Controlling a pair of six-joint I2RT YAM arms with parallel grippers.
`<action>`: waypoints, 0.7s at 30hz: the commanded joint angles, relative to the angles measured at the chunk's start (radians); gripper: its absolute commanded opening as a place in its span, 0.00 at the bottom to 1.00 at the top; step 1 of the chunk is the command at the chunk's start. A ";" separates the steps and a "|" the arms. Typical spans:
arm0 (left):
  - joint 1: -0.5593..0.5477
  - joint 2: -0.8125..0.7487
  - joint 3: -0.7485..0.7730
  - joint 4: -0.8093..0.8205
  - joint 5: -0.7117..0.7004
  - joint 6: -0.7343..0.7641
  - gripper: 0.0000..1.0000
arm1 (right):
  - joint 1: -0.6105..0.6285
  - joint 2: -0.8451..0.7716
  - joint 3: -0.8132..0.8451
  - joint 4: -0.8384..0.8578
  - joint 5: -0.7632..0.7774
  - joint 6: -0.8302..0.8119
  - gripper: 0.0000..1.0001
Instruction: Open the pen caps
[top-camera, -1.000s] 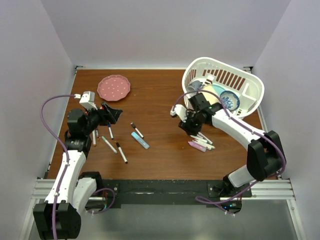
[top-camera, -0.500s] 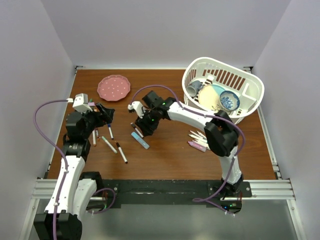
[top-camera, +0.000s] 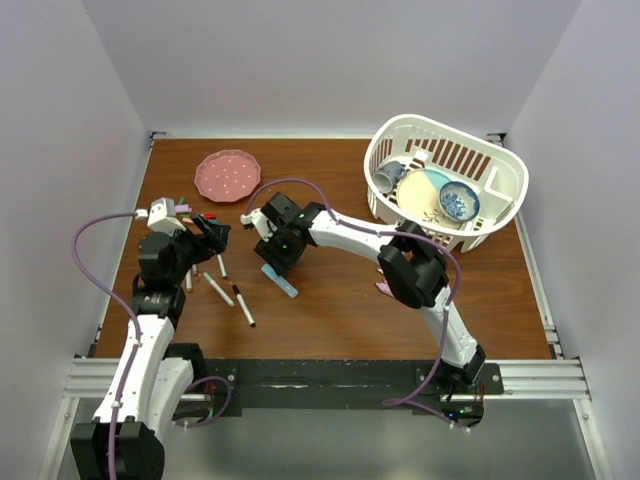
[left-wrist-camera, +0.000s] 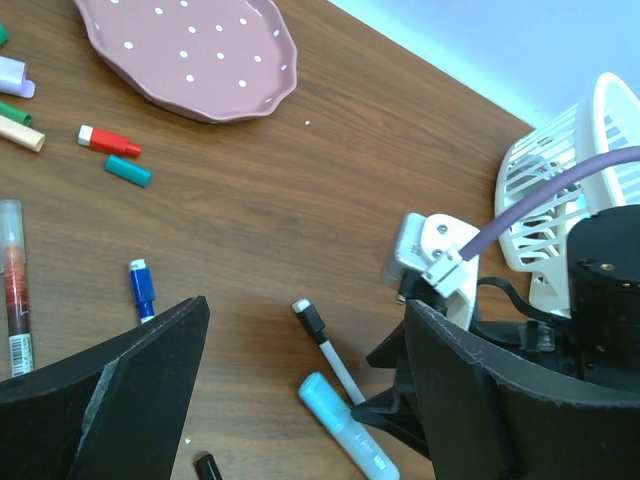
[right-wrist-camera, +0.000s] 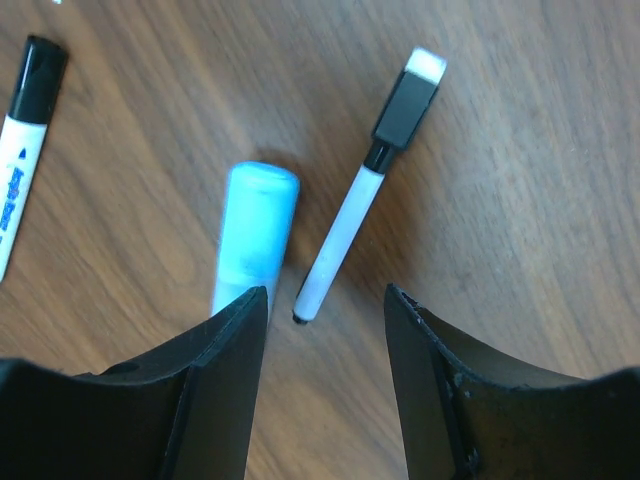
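A slim white marker (right-wrist-camera: 338, 245) with a black cap (right-wrist-camera: 408, 95) lies beside a blue highlighter (right-wrist-camera: 255, 230) on the table. My right gripper (right-wrist-camera: 325, 395) is open just above them, its jaws astride the marker's bare end; in the top view it (top-camera: 273, 250) is at mid-table. My left gripper (left-wrist-camera: 300, 400) is open and empty, hovering left of them (top-camera: 212, 236). A loose red cap (left-wrist-camera: 108, 140) and a teal cap (left-wrist-camera: 128, 170) lie near the pink plate (left-wrist-camera: 190, 50). A blue-capped marker (left-wrist-camera: 142, 290) lies at the left.
Several more markers (top-camera: 230, 297) lie in front of my left gripper. A pink highlighter (top-camera: 383, 289) lies partly hidden under my right arm. A white basket (top-camera: 500, 165) with dishes stands at the back right. Another black-capped marker (right-wrist-camera: 25, 110) lies left of the highlighter.
My right arm has swung left across the table, from the pens near the basket to above the blue highlighter and black-capped marker. My left gripper shifted slightly.
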 joint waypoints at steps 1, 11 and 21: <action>-0.003 -0.017 0.008 0.061 0.018 -0.013 0.84 | 0.005 0.017 0.060 -0.015 0.053 0.021 0.54; -0.003 -0.019 0.010 0.061 0.015 -0.013 0.84 | 0.008 0.062 0.097 -0.030 0.082 0.019 0.50; -0.005 -0.017 0.011 0.024 -0.057 -0.049 0.91 | 0.025 0.050 -0.006 0.016 0.221 0.009 0.28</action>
